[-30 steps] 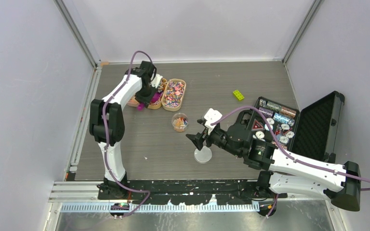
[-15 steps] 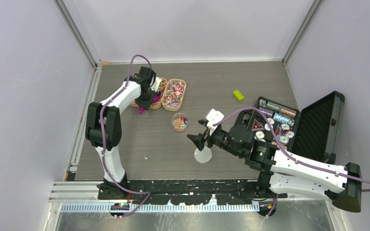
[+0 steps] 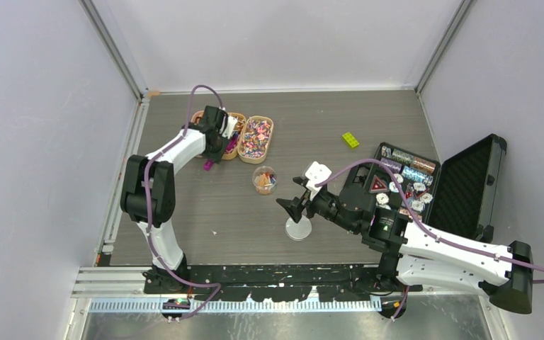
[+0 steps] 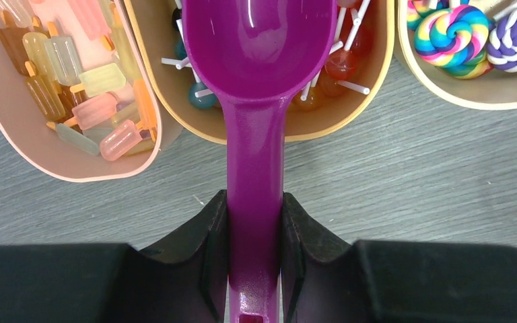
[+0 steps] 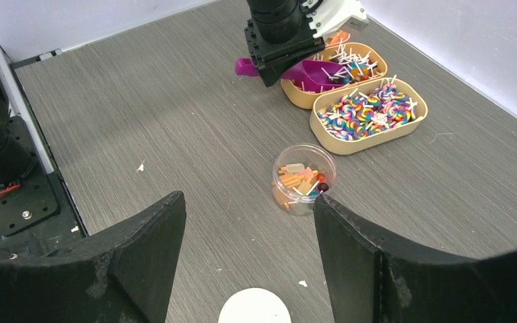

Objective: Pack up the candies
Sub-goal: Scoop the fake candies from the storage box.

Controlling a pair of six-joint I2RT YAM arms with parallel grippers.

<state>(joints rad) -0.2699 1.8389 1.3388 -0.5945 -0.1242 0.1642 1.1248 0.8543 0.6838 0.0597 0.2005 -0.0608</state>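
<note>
Purple scoop (image 4: 254, 155) sits clamped in the left gripper (image 4: 254, 202) over the lollipop candies (image 4: 342, 64); right gripper (image 5: 248, 210) has jaws wide apart

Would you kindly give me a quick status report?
Left gripper shut on scoop, over tray candies. Right gripper open, near lid. Cup part-filled; nothing blocking.

Glossy plastic scoop (image 4: 256, 81); matt wood-grain table (image 4: 410, 175)

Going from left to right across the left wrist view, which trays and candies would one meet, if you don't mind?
pink tray of ice-pop candies → middle tan tray of ball lollipops, under the purple scoop → right tan tray of swirl lollipops
</note>
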